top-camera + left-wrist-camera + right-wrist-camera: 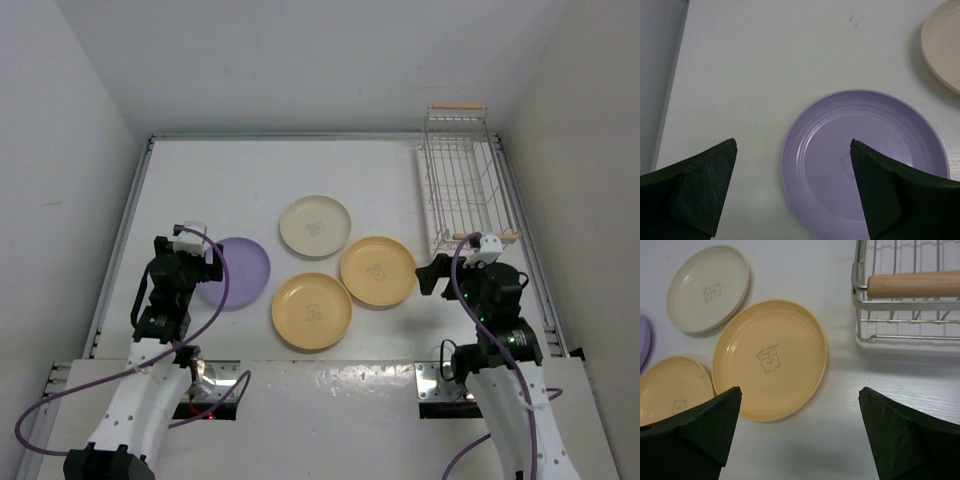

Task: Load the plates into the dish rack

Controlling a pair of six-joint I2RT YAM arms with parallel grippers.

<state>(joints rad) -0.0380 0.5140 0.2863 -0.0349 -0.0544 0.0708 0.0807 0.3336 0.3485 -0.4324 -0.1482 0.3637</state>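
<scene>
Several plates lie flat on the white table: a lavender plate (pixel 238 272) (pixel 865 162) at the left, a cream plate (pixel 315 226) (pixel 707 287) behind, and two yellow-orange plates (pixel 311 311) (pixel 378 271) (pixel 769 359) (pixel 672 388) toward the middle. The white wire dish rack (pixel 462 180) (pixel 910 300) with wooden handles stands at the far right, with no plates in it. My left gripper (pixel 190 262) (pixel 793 147) hovers open above the lavender plate's left rim. Open as well, my right gripper (pixel 447 272) (pixel 800 395) hangs over bare table between the nearer yellow-orange plate and the rack.
Grey walls close in the table on the left, right and back. A raised rail (pixel 120 240) runs along the left edge of the table and another (pixel 535 250) along the right, just beyond the rack.
</scene>
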